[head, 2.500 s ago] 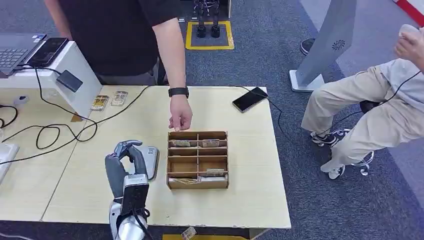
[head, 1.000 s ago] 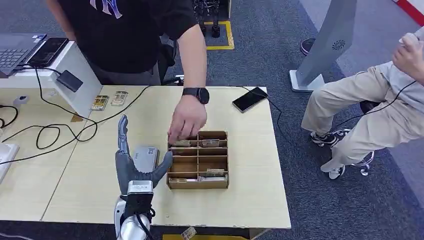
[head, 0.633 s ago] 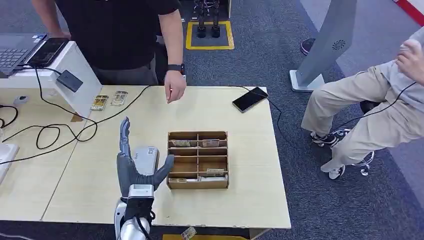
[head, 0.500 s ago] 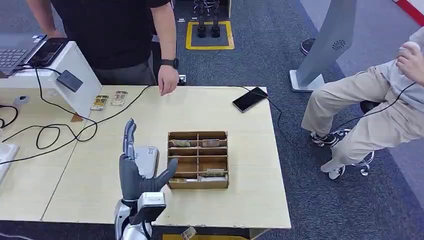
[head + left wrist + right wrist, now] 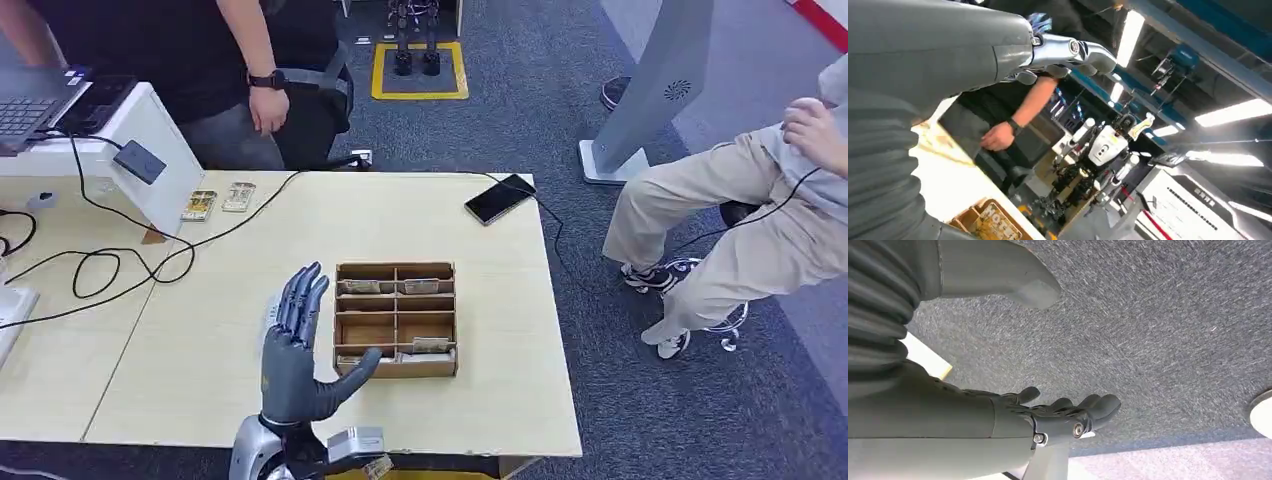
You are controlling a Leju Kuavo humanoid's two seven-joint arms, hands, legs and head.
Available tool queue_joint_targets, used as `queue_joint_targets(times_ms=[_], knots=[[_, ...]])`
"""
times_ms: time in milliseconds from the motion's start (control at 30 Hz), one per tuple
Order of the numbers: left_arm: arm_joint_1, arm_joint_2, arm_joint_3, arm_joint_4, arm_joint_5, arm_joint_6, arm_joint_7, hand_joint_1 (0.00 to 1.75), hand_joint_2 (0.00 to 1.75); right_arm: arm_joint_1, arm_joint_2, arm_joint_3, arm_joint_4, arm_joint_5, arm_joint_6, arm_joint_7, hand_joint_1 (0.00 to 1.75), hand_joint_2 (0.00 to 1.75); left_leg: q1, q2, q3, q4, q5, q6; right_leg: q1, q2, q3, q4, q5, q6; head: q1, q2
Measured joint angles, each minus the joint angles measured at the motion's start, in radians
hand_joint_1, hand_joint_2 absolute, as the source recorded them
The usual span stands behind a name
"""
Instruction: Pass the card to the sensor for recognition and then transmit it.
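Left hand (image 5: 297, 350) is up over the near tabletop (image 5: 200, 380) with fingers spread, holding nothing, just left of the wooden divider box (image 5: 396, 320). Right hand (image 5: 1058, 415) hangs over grey carpet (image 5: 1158, 315), fingers loose and empty.

The divided box (image 5: 396, 318) sits mid-table (image 5: 500, 330), the phone (image 5: 499, 198) behind it, laptop (image 5: 30, 100) far left.

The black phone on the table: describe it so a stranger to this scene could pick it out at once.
Start at the pale wooden table and go to its far right corner, beyond the brown divided card box. There the black phone lies flat and slanted, with a dark cable running off the table's right edge. It is the only glossy black slab there; the small cards at the far left are pale and patterned.
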Motion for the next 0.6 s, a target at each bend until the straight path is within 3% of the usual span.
queue_joint_targets(times_ms=[200,367,600], knots=[[0.002,0.022,-0.005,0.032,-0.294,0.01,0.059,0.0,1.75,0.0,-0.005,0.0,0.007,0.008,0.0,0.003,0.0,1.75,0.0,0.0,0.0,0.0,0.0,0.0,0.0,0.0,0.0,0.0,0.0,0.0,0.0,0.0],[0.002,0.033,-0.005,0.065,-0.401,0.011,0.1,0.0,1.75,0.0,-0.007,0.0,0.011,0.011,0.0,0.004,0.0,1.75,0.0,0.0,0.0,0.0,0.0,0.0,0.0,0.0,0.0,0.0,0.0,0.0,0.0,0.0],[-0.029,0.048,-0.023,0.167,-0.537,0.011,0.243,0.0,1.75,0.0,-0.009,0.0,0.017,0.012,0.0,0.008,0.0,1.75,0.0,0.0,0.0,0.0,0.0,0.0,0.0,0.0,0.0,0.0,0.0,0.0,0.0,0.0]])
